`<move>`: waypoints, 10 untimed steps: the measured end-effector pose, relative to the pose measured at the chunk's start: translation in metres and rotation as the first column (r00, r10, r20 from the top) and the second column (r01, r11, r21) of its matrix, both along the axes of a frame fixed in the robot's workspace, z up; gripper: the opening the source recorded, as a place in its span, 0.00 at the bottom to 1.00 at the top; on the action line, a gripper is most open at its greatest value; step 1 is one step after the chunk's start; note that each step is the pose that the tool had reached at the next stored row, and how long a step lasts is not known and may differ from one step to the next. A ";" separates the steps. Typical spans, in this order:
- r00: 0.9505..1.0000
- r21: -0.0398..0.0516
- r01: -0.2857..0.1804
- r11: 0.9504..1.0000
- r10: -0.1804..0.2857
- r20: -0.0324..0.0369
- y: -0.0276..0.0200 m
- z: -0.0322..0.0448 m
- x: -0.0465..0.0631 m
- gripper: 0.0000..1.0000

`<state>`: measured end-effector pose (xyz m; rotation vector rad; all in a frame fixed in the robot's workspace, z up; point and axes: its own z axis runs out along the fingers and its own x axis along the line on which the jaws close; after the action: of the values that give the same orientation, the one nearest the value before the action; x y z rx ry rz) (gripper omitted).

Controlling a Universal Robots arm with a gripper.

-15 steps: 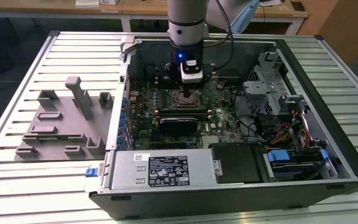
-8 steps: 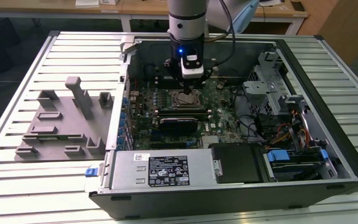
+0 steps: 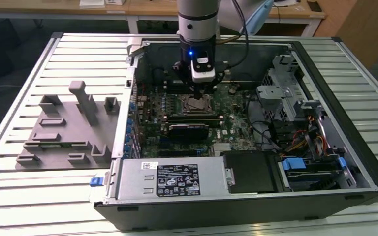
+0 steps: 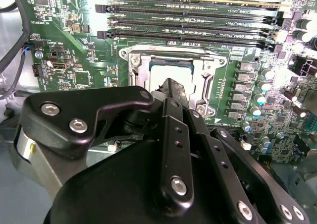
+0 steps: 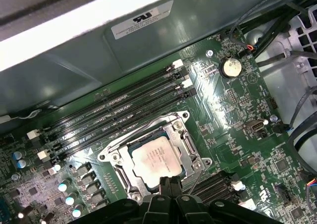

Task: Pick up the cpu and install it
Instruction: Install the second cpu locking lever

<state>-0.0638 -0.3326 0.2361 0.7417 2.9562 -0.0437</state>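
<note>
Nearest the lens in the second wrist view, the black jointed metal hand (image 4: 171, 92) is seen from behind, its linkages and screws across the foreground and its narrow tip drawn together to a point over the socket. The fingers are seen closed up against each other with nothing held between them. Directly beneath and just ahead of that tip lies the cpu (image 5: 157, 160), a small flat square chip with a shiny silver top and a pale rim, which is seated inside the square metal socket frame (image 5: 185, 135) on the green motherboard (image 5: 233, 105). In the first wrist view the tip is seen at the chip's near edge; whether it touches the lid cannot be told. The chip is judged to be already placed in its socket, with its sides lined up to the frame and the frame's sides running parallel to the long black memory slots (image 5: 119, 107) just beside it. In the exterior view the hand (image 3: 200, 91) is seen hanging straight down into the open black and grey computer case (image 3: 346, 162), which rests on the ribbed metal worktop (image 3: 18, 187). A grey moulded fixture tray (image 3: 64, 132) is seen on the worktop well apart, toward the exterior view's left.
</note>
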 end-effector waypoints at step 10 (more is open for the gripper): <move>1.000 0.000 0.000 1.000 0.000 0.000 0.0000 0.0061 0.000 0.11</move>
<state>-0.0638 -0.3326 0.2422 0.7418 2.9561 -0.0438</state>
